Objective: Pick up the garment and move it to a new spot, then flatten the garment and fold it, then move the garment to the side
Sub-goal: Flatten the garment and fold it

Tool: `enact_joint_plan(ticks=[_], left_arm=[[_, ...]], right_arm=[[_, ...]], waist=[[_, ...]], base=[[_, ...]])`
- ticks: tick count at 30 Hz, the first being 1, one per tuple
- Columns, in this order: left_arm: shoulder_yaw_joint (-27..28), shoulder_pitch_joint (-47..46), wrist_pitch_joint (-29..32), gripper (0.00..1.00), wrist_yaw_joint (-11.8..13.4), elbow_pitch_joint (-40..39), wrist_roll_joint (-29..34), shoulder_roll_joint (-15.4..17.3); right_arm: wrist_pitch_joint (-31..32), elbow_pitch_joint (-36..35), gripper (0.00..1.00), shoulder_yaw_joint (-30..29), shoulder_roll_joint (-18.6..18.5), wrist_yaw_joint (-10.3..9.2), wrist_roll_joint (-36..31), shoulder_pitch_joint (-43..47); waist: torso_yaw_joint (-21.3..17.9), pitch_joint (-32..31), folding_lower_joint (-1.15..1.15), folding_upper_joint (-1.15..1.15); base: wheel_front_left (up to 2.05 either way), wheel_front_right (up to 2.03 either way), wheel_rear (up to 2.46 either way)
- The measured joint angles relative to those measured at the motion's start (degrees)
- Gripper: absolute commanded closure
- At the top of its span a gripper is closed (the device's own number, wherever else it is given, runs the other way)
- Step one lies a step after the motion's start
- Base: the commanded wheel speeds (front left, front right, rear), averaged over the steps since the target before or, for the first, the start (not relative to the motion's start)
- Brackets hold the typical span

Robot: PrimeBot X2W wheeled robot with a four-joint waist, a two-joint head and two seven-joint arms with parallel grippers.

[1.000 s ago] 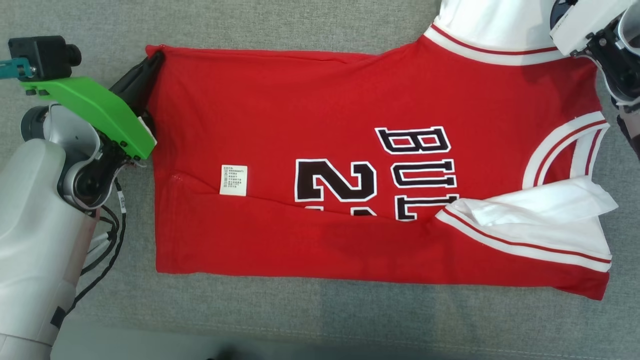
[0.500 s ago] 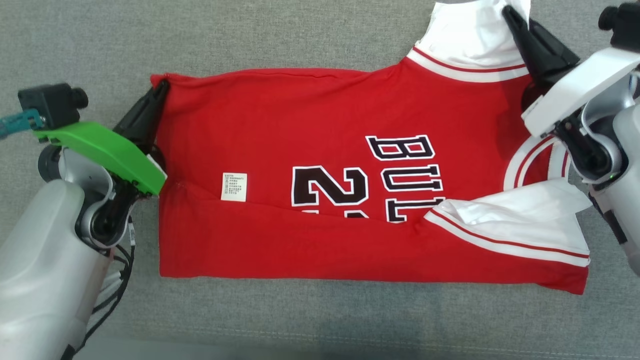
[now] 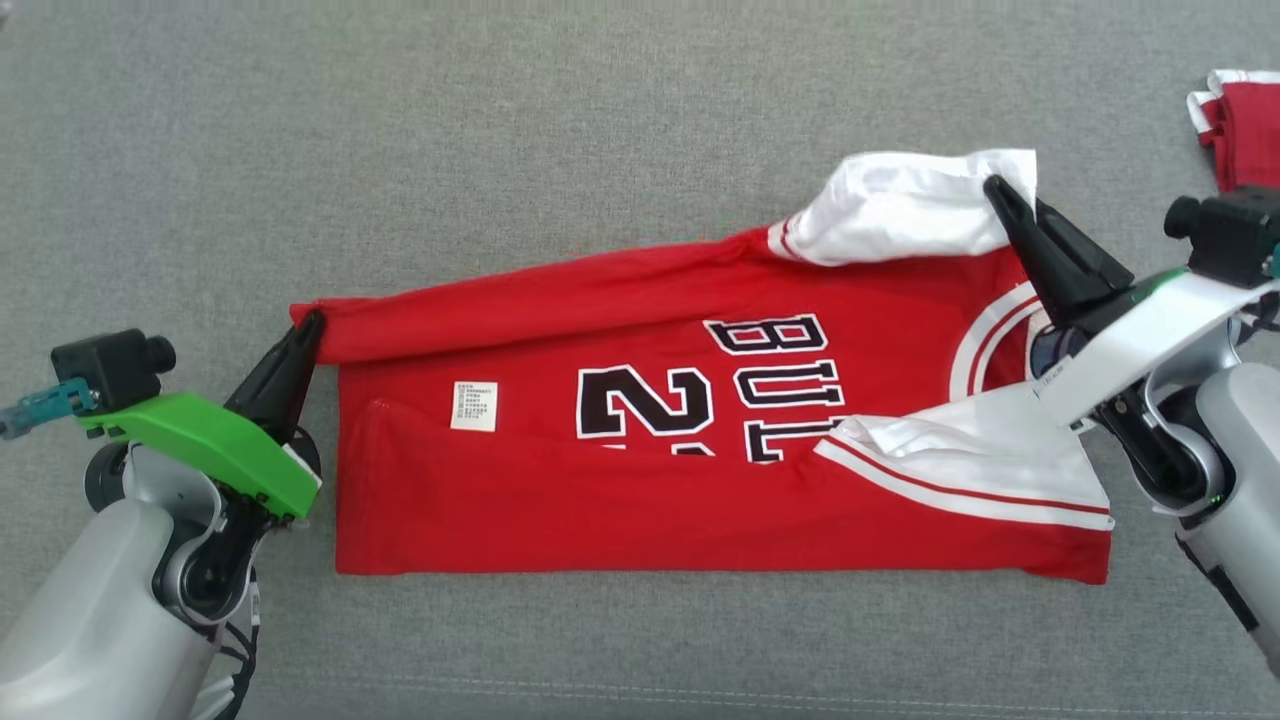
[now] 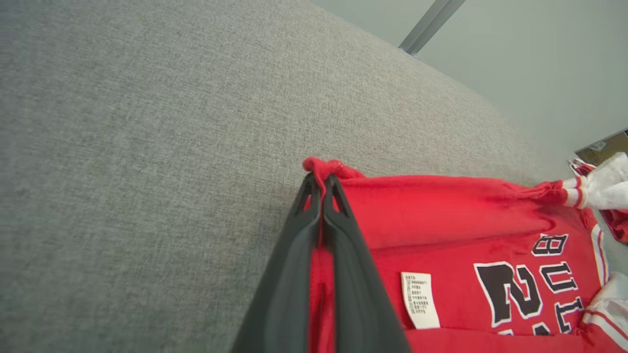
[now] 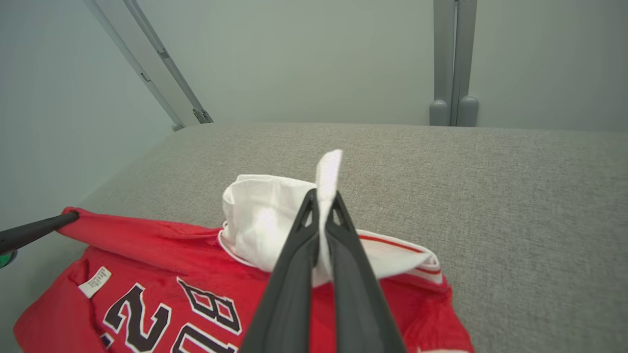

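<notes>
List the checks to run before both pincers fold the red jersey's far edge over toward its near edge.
1. Hem corner of the red basketball jersey with white sleeves clamped in the left pincer: ok.
2. The far white sleeve clamped in the right pincer: ok.
3. The near white sleeve lying smooth: not ok, creased.
4. The grey fabric surface bare along the near edge: ok.
5. The second red-and-white garment apart from the jersey: ok.
6. Both fabric layers caught in each grip: cannot tell.
</notes>
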Motion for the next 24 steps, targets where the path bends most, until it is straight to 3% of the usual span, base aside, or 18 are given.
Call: enact_joint_plan(ticks=[6,11,24], left_arm=[[0.04,2.97,-0.79,1.00,0.00,-0.60,-0.64,1.19],[0.18,5.82,-1.57,1.00,0.00,-1.88,-1.59,1.82],[-0.05,2.32,-1.40,1.00,0.00,-5.26,-0.99,3.10]], right_arm=[[-1.41,-2.53,1.00,-0.08,-0.55,-0.20,0.64,6.27],[-3.59,-4.16,1.00,-0.81,-0.36,-1.70,1.47,9.99],[-2.03,-6.61,1.00,-3.97,-3.25,-2.71,0.92,4.56]], waist=[[-0.82,-3.45,0.00,0.00],[-2.04,-5.26,0.00,0.00],[-4.07,-3.49,0.00,0.00]], base=[[0.00,0.00,0.00],[0.00,0.00,0.00],[0.00,0.00,0.00]])
